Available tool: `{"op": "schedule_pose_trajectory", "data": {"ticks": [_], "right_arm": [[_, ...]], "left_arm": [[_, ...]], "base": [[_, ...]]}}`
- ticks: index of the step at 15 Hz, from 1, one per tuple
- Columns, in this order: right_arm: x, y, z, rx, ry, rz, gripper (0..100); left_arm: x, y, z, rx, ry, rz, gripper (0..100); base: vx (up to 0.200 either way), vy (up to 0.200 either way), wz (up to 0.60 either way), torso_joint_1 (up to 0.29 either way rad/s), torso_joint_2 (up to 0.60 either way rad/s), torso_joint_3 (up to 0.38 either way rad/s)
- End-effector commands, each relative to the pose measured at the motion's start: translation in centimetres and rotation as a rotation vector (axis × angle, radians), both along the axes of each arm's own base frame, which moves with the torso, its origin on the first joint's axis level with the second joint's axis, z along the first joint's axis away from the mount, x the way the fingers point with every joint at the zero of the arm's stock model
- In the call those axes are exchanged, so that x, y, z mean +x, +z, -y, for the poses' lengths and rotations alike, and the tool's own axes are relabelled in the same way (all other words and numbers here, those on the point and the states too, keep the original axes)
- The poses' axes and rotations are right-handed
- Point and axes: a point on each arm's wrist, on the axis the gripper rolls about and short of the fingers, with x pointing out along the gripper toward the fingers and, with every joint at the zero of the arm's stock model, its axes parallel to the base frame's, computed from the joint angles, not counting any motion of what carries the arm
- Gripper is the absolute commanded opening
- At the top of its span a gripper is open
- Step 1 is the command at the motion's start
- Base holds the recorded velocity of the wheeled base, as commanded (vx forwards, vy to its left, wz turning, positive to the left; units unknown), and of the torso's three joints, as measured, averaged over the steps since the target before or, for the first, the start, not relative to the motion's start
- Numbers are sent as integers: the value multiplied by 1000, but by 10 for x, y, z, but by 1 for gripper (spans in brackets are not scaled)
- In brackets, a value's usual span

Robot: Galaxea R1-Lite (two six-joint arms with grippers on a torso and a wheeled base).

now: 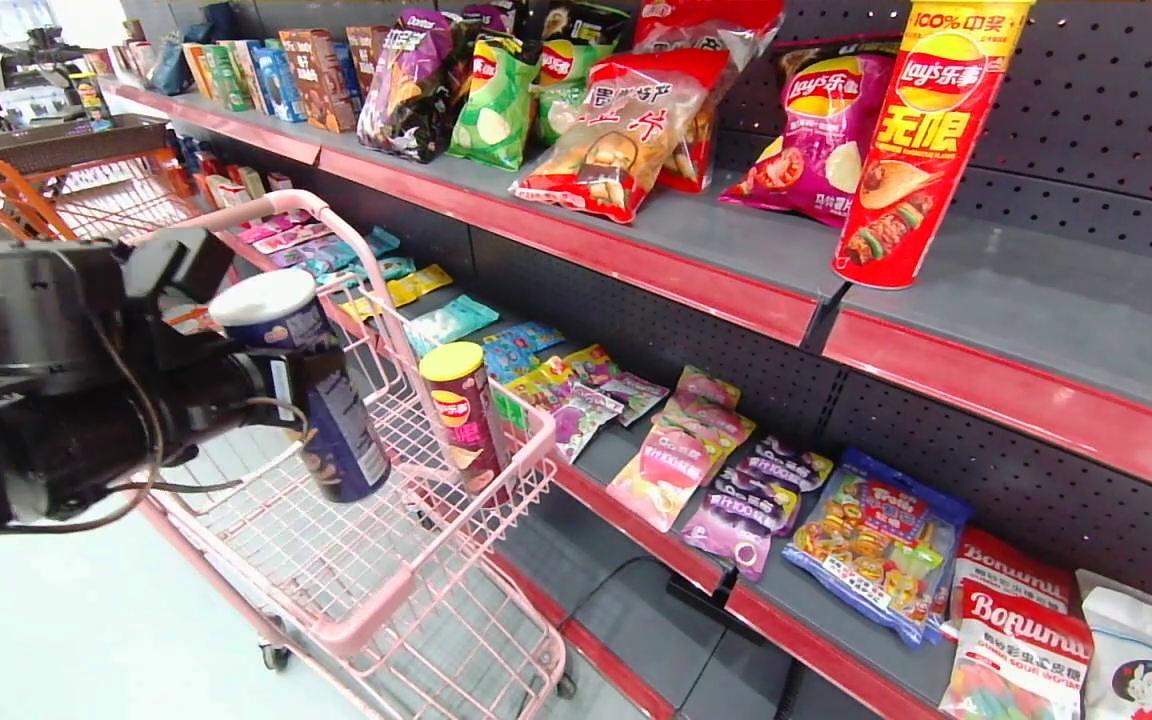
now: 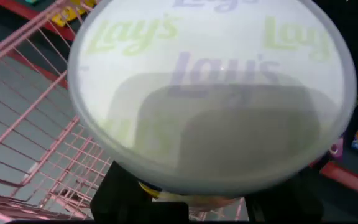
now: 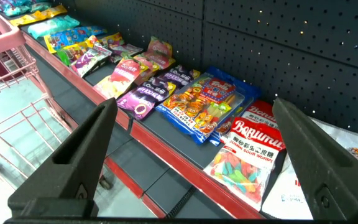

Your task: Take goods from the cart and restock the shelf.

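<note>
Left gripper (image 1: 271,385) is over the pink cart (image 1: 406,578), jaws closed on a dark blue chip can (image 1: 341,440). Grip sits high on the can, just under its white lid (image 2: 210,93). Can hangs tilted, foot toward the cart basket, lid toward the wrist camera. Clear of the mesh as far as the head view shows.

Right gripper (image 3: 191,109): jaws wide, holding nothing, facing the lower shelf's candy bags (image 3: 197,99).

A second can (image 1: 461,420), maroon with a yellow lid, stands in the cart's corner nearest the shelf, close to the held can.

Likely target, as I judge it: the bare stretch of upper shelf (image 1: 1036,290) beside the tall red can (image 1: 921,150) already standing there.

Risks from here:
- Smooth, round can gripped high and off plumb. It could rotate or slip in the jaws during the swing.
- The foot of the blue can could catch the maroon can or the cart rim on the way out and tip one over.
- Coming in low, it could strike the shelf's red front edge (image 1: 636,265). Coming in wide, it could topple the red can or push into the chip bags (image 1: 816,120).
- Released while tilted, it may fall and roll off.
- Lid blocks the left wrist camera, so fine placement has to rely on the head view.
</note>
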Motion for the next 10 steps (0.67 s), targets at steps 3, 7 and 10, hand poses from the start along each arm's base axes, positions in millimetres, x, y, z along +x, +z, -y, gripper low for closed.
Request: {"op": "schedule_pose_trajectory", "data": {"ticks": [3, 7, 10], "right_arm": [[0, 0, 0, 1, 0, -3, 100], [0, 0, 0, 1, 0, -1, 100], [0, 0, 0, 1, 0, -1, 100]], "left_arm": [[-119, 88, -27, -49, 0, 241, 0], [-211, 83, -47, 6, -17, 269, 0], [-256, 49, -57, 45, -15, 268, 0]], "base": [[0, 0, 0, 0, 0, 0], [0, 0, 0, 98, -300, -214], [0, 0, 0, 162, -512, -334]]}}
